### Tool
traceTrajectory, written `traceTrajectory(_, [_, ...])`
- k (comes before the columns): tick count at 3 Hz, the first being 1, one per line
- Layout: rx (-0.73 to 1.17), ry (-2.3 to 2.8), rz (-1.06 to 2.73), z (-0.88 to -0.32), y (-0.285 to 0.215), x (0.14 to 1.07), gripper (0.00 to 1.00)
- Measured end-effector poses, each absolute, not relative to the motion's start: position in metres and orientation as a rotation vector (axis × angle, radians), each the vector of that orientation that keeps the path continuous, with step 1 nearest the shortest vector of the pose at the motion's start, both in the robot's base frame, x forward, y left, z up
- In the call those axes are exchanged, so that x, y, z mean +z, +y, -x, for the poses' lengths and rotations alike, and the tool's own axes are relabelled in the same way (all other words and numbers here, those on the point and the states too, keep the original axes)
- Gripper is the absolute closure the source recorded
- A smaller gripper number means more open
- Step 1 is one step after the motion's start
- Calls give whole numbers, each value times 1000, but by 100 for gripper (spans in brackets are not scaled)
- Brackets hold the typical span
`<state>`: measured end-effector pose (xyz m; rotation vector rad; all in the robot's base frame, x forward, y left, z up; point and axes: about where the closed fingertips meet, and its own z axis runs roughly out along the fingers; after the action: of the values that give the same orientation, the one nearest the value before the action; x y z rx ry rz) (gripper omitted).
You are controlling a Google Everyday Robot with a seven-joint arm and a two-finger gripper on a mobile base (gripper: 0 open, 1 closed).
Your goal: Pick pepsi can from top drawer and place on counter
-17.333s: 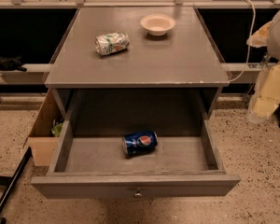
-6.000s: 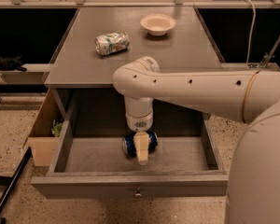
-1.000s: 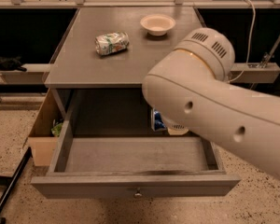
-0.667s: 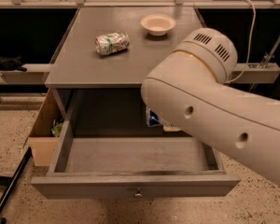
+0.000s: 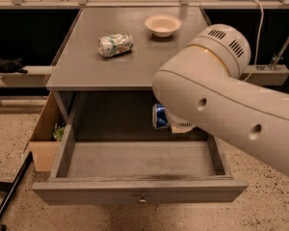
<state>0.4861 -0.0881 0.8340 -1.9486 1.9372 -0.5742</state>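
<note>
The pepsi can (image 5: 159, 116), dark blue with a silver end, hangs in the air above the floor of the open top drawer (image 5: 139, 189), just below the front edge of the counter (image 5: 135, 61). My gripper (image 5: 172, 124) is shut on the can. It is mostly hidden behind my large white arm (image 5: 216, 95), which reaches in from the right. The drawer is pulled fully out and nothing lies on its visible floor.
A crushed silver-and-green can (image 5: 115, 44) and a small white bowl (image 5: 163, 25) sit on the counter's far half. A tan cardboard box (image 5: 45, 138) stands on the speckled floor left of the cabinet. A black bar (image 5: 9, 196) lies at the bottom left.
The pepsi can has risen a little in my gripper, from low in the drawer toward the counter's front edge. My arm has come down overall.
</note>
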Motion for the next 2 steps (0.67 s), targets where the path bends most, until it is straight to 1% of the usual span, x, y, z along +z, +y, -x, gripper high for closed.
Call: traceTrajectory(2, [-488,1934,1897,-522,-136,850,100])
